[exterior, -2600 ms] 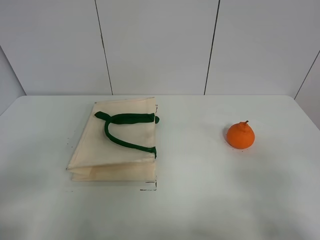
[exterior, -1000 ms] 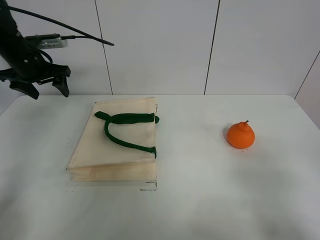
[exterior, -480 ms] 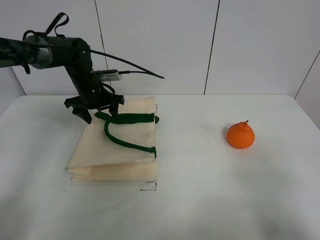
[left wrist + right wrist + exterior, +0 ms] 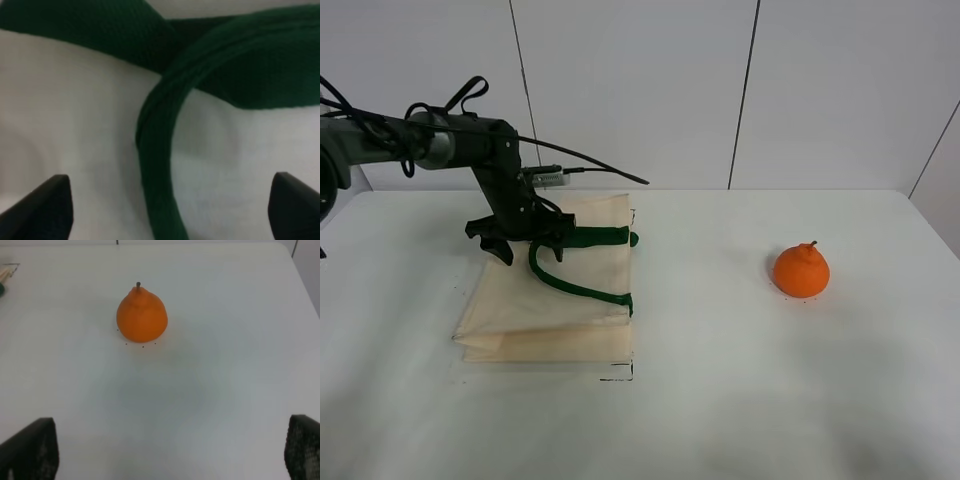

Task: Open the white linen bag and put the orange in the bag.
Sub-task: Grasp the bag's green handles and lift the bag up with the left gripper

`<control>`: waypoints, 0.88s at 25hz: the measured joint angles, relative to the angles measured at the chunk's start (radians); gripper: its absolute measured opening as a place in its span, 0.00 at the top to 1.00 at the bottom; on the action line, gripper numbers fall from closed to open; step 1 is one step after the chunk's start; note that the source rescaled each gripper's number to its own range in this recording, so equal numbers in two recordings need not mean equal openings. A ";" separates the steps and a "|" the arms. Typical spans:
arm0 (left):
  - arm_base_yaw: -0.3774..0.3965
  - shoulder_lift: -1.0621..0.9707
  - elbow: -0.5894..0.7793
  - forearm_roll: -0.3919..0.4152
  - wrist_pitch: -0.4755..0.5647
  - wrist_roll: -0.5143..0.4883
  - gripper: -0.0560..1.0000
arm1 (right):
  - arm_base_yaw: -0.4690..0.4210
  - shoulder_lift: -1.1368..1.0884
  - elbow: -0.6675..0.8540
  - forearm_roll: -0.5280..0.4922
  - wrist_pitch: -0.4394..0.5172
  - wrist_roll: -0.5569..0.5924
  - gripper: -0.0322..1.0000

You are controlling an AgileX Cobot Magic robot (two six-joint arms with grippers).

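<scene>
The white linen bag (image 4: 520,300) lies flat on the left of the table, its dark green handles (image 4: 582,238) on top. My left gripper (image 4: 532,250) is open and low over the far end of the handles. In the left wrist view the gripper (image 4: 170,212) straddles one handle strap (image 4: 157,150) over the cream cloth (image 4: 75,125). The orange (image 4: 801,271) sits alone on the right, stem up. In the right wrist view the orange (image 4: 142,315) is well ahead of my open, empty right gripper (image 4: 167,450). The right arm does not show in the exterior view.
The white table (image 4: 720,400) meets a panelled wall at its back edge. A cable runs from the left arm (image 4: 440,140) over the bag's back edge. A corner of the bag (image 4: 7,272) shows in the right wrist view.
The left arm came in from the far left, crossed to the bag and lowered its open gripper onto the handles. The bag and the orange have not moved.
</scene>
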 joint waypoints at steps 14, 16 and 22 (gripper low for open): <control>0.000 0.039 0.000 0.000 -0.004 -0.002 0.42 | 0.000 0.000 0.000 0.000 0.000 0.000 0.00; 0.000 0.039 0.000 0.000 -0.004 -0.002 0.67 | 0.000 0.000 0.000 0.000 0.000 0.000 0.00; 0.000 0.028 0.000 0.000 0.004 -0.004 0.94 | 0.000 0.000 0.000 0.000 0.000 0.000 0.00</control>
